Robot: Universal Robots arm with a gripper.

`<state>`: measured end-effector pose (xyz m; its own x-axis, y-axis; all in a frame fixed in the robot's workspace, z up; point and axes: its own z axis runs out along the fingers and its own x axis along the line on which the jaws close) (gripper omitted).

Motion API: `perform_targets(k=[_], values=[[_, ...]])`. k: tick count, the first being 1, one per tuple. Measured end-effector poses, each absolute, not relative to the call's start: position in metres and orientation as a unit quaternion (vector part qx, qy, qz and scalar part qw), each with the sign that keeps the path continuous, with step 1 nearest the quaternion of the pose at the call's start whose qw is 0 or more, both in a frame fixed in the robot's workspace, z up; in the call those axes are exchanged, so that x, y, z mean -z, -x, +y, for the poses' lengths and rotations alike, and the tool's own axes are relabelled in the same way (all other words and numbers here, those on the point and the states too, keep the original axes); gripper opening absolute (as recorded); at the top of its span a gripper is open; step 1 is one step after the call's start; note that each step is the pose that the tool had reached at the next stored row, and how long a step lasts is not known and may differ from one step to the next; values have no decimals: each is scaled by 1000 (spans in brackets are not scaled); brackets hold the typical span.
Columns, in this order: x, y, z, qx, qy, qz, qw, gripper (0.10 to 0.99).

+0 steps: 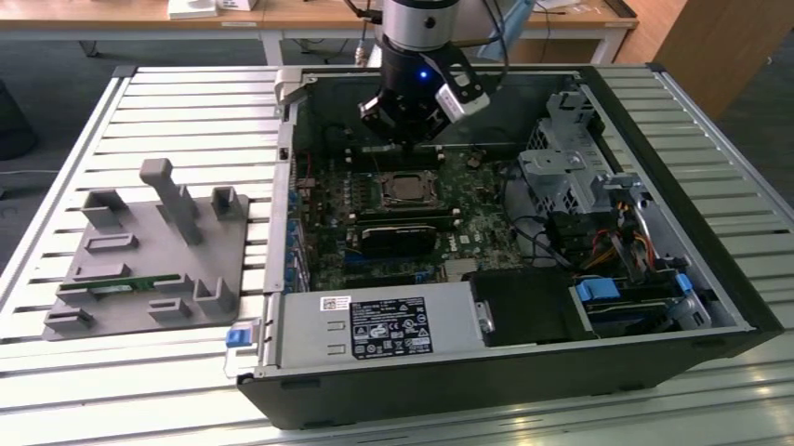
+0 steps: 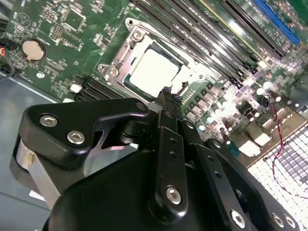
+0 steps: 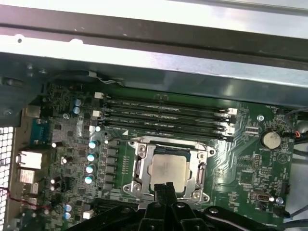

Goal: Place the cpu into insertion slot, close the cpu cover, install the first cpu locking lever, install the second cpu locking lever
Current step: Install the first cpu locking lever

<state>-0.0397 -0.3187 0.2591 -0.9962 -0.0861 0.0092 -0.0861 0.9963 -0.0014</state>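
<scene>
The cpu (image 3: 168, 169) lies flat in the insertion slot (image 3: 131, 188) on the green board, its pale metal top facing up. The silvery cpu cover (image 3: 146, 162) lies down around it as a frame, with the chip showing through its window. My gripper (image 3: 164, 186) hovers just above the edge of the slot, its two black fingers pressed together and holding nothing. In the second wrist view the fingertip (image 2: 166, 91) sits at the edge of the cpu (image 2: 154, 72). In the exterior view the gripper (image 1: 411, 144) hangs above the cpu (image 1: 406, 190), inside the open computer case.
Long memory slots (image 3: 163, 118) run beside the socket, towards the case wall (image 3: 154, 57). A black card (image 1: 397, 234) lies on the other side of the socket. A drive cage (image 1: 564, 172), a power supply (image 1: 378, 327) and a grey fixture (image 1: 149, 251) outside the case stand around.
</scene>
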Motion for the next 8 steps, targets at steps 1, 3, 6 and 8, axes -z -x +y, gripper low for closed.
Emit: perform_targets(k=[1, 3, 6, 8], values=[[-259, 41, -319, -1, -40, -999, 5, 106], [-259, 44, -319, -1, -40, -999, 5, 106], [-259, 48, -319, 0, -40, -999, 4, 106], [-259, 50, -319, 0, -40, -999, 4, 106]])
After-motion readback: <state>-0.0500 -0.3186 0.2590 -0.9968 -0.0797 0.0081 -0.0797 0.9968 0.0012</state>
